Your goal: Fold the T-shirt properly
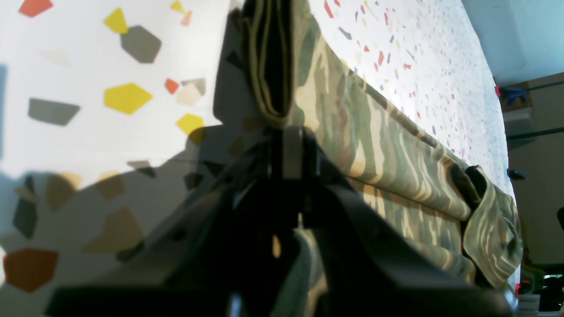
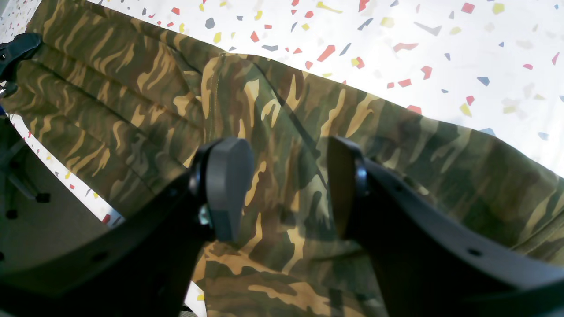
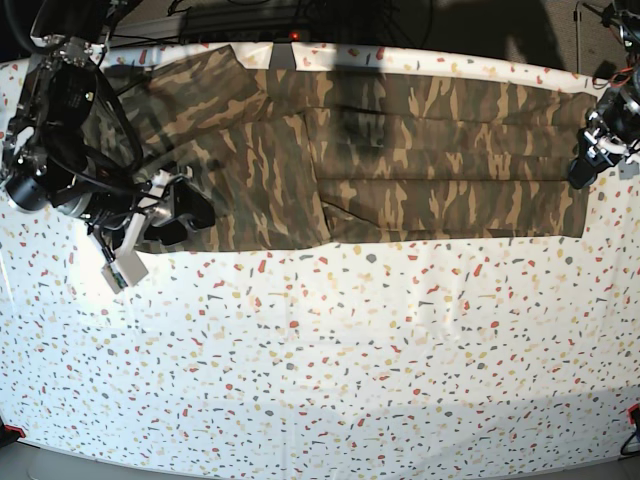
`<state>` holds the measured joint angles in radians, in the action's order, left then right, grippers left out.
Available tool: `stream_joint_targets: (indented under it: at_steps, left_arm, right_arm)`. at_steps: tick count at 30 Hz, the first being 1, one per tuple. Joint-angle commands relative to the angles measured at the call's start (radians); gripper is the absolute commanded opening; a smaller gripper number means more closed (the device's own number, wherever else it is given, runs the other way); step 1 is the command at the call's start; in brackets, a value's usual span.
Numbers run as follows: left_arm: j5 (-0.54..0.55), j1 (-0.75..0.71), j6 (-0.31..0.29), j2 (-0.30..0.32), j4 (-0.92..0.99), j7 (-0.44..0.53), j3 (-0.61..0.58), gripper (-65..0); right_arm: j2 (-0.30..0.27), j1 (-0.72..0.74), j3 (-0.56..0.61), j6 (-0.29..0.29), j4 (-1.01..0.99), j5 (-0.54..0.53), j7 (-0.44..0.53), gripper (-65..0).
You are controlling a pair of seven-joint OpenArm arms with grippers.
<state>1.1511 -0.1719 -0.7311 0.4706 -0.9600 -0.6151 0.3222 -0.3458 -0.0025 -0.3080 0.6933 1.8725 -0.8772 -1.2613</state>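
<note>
Left hand [image 1: 291, 132] is pinching the T-shirt [image 3: 400, 160] hem; right hand [image 2: 284, 189] is hovering wide over its other end. Lifting one-sided risks skewing the fold.

— Looks like a robotics lab or test room, not a home.

— Why so?

— Wide desk [image 3: 330, 370] under a white cloth speckled with red, yellow and grey chips, set up as a work surface. Black cables [image 3: 250, 15] and dark equipment bunched along the far edge, a small red light among them. Plain grey floor [image 2: 39, 229] off the desk's edge with what seems a chair base [image 2: 17, 185]. Shelving with clutter at the far right in the left wrist view, too blurred to name.
</note>
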Motion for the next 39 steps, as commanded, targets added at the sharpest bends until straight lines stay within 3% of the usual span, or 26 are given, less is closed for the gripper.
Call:
stream_joint_targets:
  at_steps: [1, 7, 13, 18, 25, 29, 35, 39]
  left_arm:
    - [-0.01, -0.011, 0.033, -0.043, 0.017, -0.098, -0.026, -65.0]
    - [-0.01, -0.011, 0.033, -0.027, 0.017, -0.057, -0.005, -65.0]
    - [-0.019, -0.01, 0.033, -0.009, 0.017, -0.054, 0.119, -65.0]
    - [-0.112, -0.01, 0.033, 0.043, 0.017, -0.034, 0.218, -65.0]
    - [-0.111, -0.01, 0.033, 0.127, 0.017, -0.032, 0.246, -65.0]
    - [-0.109, -0.01, 0.033, 0.145, 0.016, 0.023, 0.246, -65.0]
    - [-0.01, -0.008, 0.033, 0.148, -0.024, 0.02, 0.246, -65.0]
    - [0.06, -0.009, 0.033, 0.148, -0.141, -0.07, 0.246, -65.0]
  right_arm:
    - [-0.011, 0.016, -0.006, 0.005, 0.017, -0.024, 0.019, -34.2]
    - [-0.011, 0.016, -0.006, 0.005, 0.017, -0.024, 0.019, -34.2]
    - [-0.011, 0.016, -0.006, 0.005, 0.017, -0.024, 0.019, -34.2]
    - [-0.011, 0.016, -0.006, 0.005, 0.017, -0.048, 0.019, -34.2]
    - [-0.011, 0.016, -0.006, 0.005, 0.017, -0.103, 0.018, -34.2]
    - [-0.011, 0.016, -0.006, 0.005, 0.017, -0.103, 0.019, -34.2]
    - [-0.011, 0.016, -0.006, 0.005, 0.017, -0.103, 0.019, -34.2]
    - [-0.011, 0.016, -0.006, 0.005, 0.017, -0.103, 0.019, -34.2]
